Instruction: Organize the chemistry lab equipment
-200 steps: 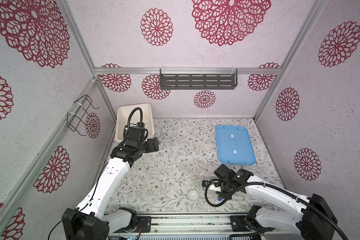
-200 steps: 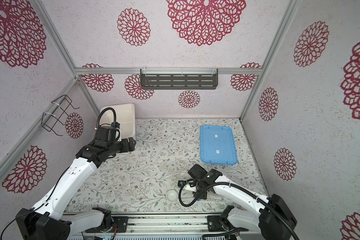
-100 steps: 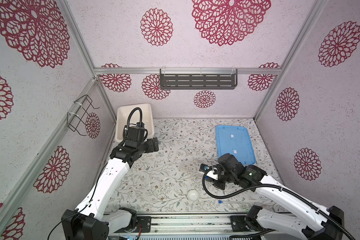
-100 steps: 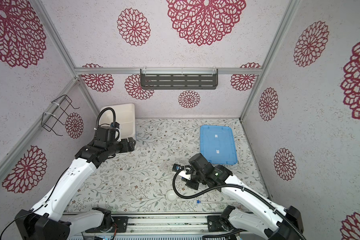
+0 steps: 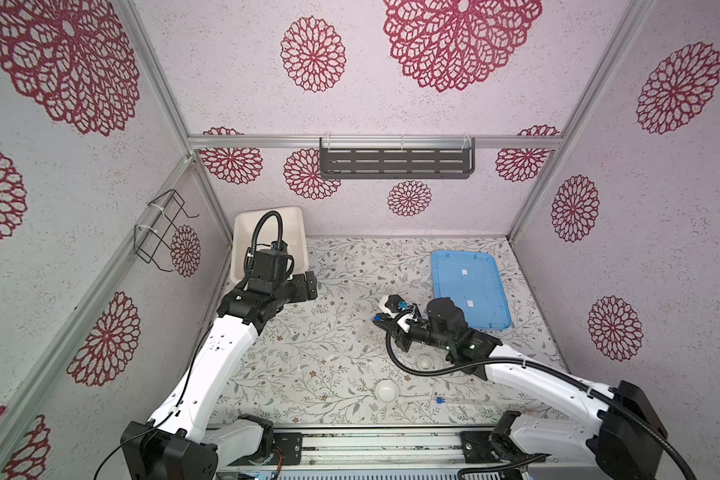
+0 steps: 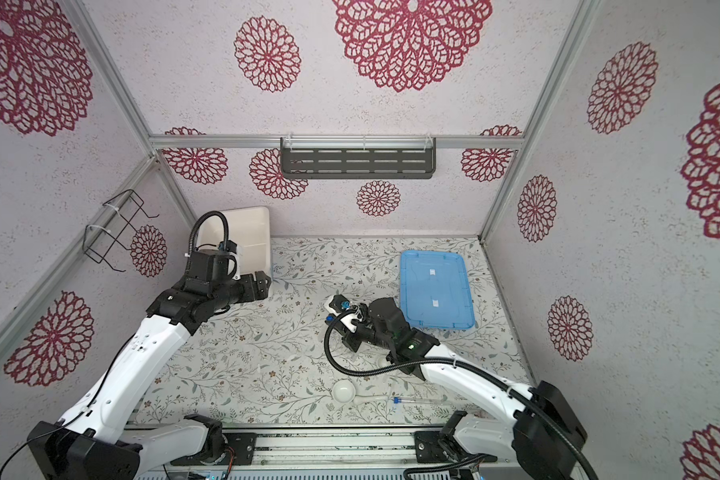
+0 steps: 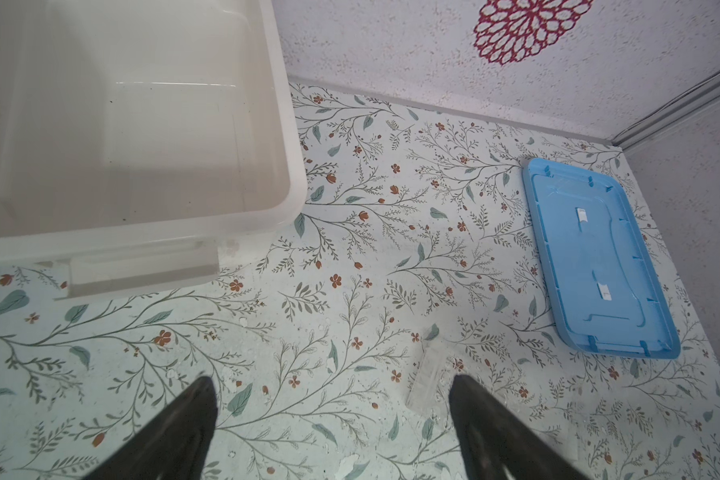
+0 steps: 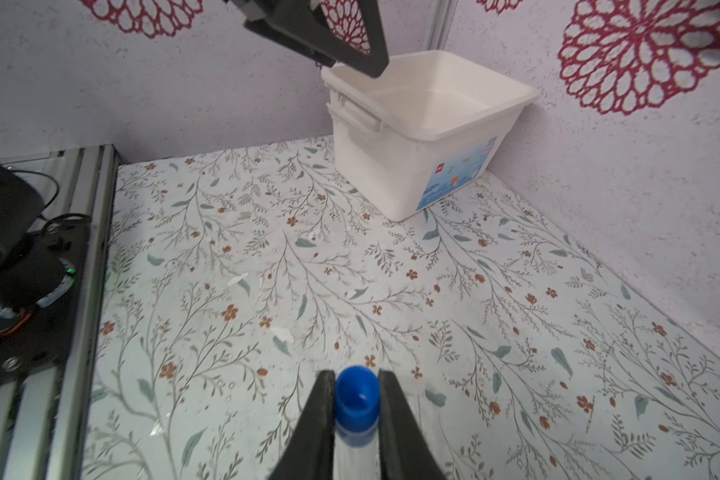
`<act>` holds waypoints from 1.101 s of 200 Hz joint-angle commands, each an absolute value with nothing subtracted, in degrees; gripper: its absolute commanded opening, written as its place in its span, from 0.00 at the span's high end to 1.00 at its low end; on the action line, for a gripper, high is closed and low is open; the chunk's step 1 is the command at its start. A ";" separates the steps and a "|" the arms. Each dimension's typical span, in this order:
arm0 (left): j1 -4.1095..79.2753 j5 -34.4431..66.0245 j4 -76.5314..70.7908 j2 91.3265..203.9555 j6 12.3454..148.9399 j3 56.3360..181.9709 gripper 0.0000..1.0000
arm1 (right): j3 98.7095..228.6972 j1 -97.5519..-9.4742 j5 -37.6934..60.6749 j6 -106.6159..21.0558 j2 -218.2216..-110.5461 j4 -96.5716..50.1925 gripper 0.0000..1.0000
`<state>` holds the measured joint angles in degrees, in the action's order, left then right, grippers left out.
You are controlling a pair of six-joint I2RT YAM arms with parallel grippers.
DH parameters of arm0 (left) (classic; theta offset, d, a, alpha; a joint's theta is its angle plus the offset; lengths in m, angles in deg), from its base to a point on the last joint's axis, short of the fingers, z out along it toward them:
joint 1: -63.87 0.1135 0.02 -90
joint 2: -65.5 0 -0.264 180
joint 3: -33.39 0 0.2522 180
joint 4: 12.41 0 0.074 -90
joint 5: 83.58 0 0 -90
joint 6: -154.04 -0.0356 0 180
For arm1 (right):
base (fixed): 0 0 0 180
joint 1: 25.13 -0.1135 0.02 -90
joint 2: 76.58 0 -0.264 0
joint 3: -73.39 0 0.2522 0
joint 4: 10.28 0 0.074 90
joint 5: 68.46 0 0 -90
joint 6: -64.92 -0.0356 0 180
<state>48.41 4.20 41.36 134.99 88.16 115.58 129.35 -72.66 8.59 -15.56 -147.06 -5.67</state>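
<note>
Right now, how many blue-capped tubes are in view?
2. One tube is clamped in the right tool. The other tube lies flat on the table by its front edge. More could be hidden from view.

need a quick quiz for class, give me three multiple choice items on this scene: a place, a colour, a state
1. Where on the table is the white tub? A back left corner B front right corner C middle
2. Cap colour of the tube in the right gripper? A red B blue C white
3. The left gripper is: A open, empty B shut on a bowl C shut on a stick
1 A: it sits against the back wall, left. 2 B: blue cap shows between the fingers. 3 A: fingers wide apart, nothing between.
</note>
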 commanded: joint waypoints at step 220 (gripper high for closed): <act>50.43 5.30 42.90 138.10 87.61 118.34 0.09 | 118.97 -69.25 19.97 -29.24 -170.69 52.51 0.80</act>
